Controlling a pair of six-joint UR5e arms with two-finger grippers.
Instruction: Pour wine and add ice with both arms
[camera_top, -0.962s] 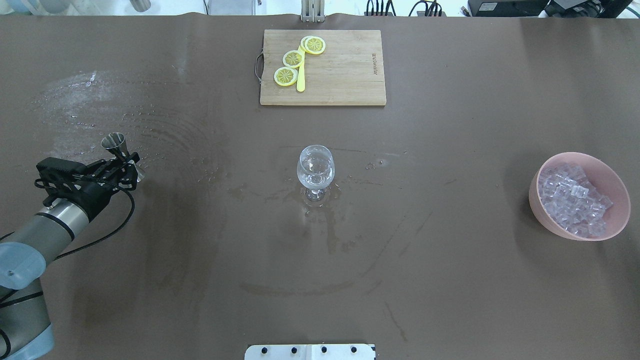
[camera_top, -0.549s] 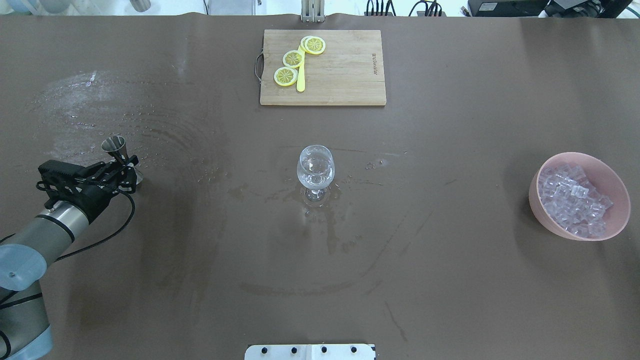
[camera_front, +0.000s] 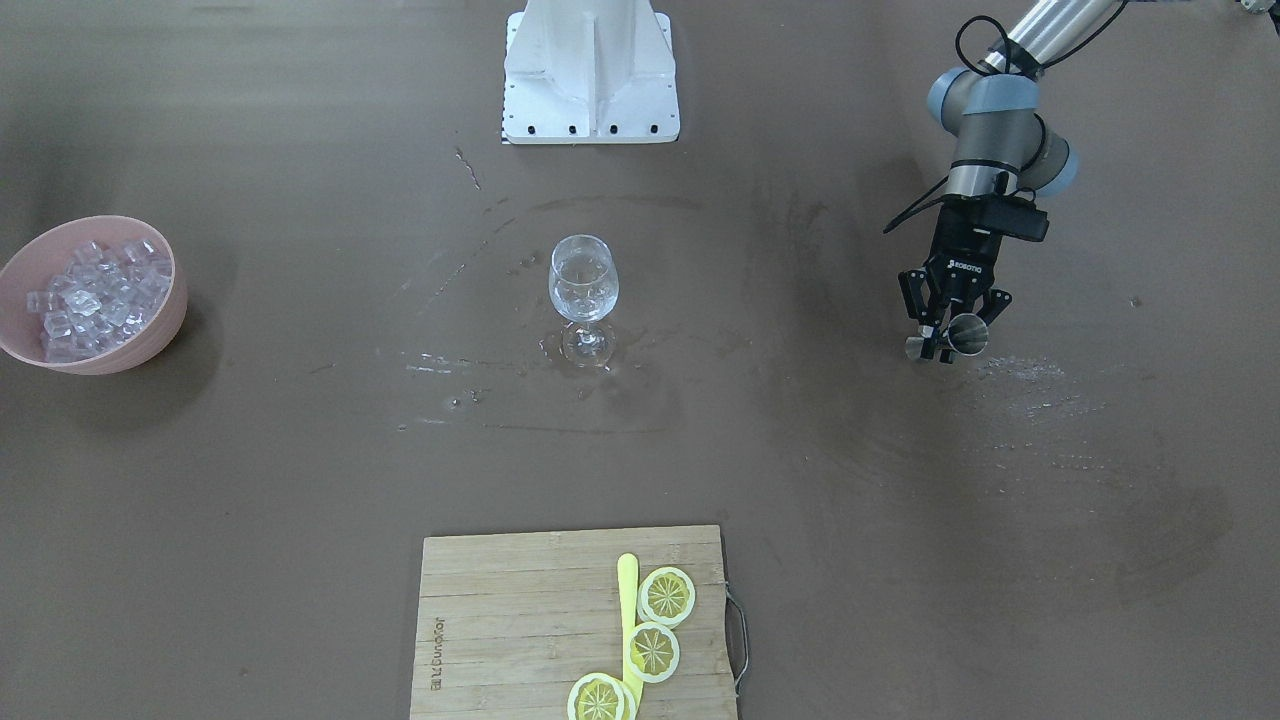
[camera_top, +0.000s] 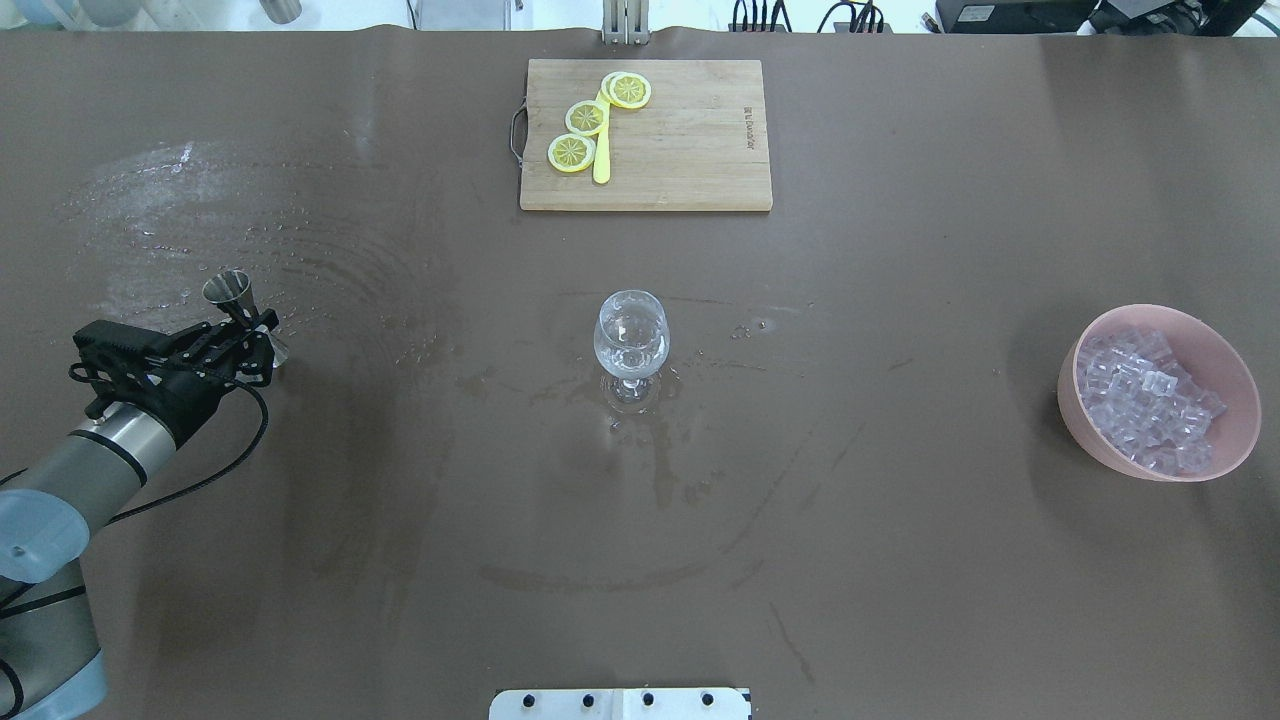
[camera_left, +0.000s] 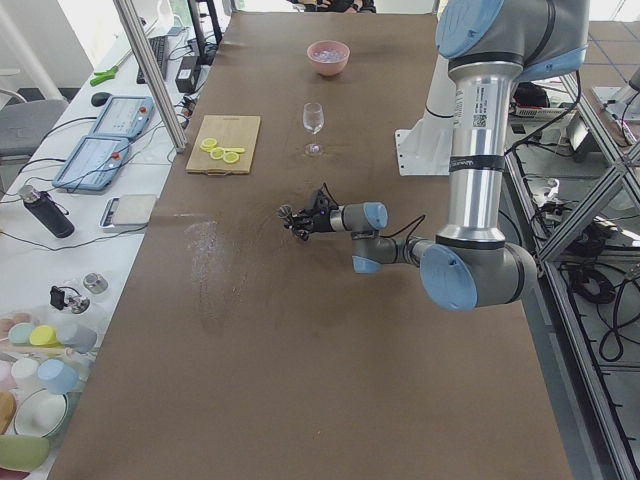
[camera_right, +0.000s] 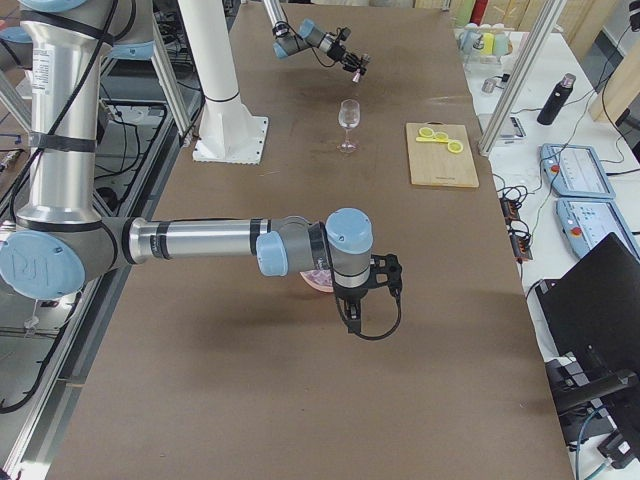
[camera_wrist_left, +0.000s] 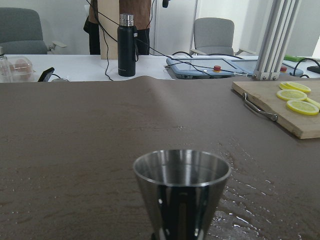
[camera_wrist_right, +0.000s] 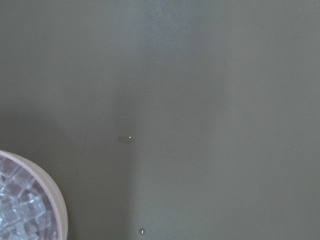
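- Gripping a small steel double-cone jigger (camera_top: 247, 318) at its waist, the left gripper (camera_top: 252, 337) has its black fingers clamped on it; the jigger stands upright in the left wrist view, open cup on top.
- Whether the jigger base touches the brown table (camera_top: 900, 560) I cannot tell.
- A pale wet smear (camera_top: 150, 195) lies on the table just beyond this gripper.
- A clear stemmed wine glass (camera_top: 631, 335) stands upright, well apart to this gripper's right, with wet marks around its foot.
- A wooden cutting board (camera_top: 690, 150) sits farther off, ahead and to the right, with four lemon slices (camera_top: 572, 152) and a yellow stick-like tool (camera_top: 602, 160) on it.
- A pink round bowl (camera_top: 1085, 432) is farthest to the right, holding the ice (camera_top: 1150, 400), a heap of clear cubes.
- The right gripper (camera_right: 352, 318) hangs next to that bowl, pointing down; its finger state I cannot tell.
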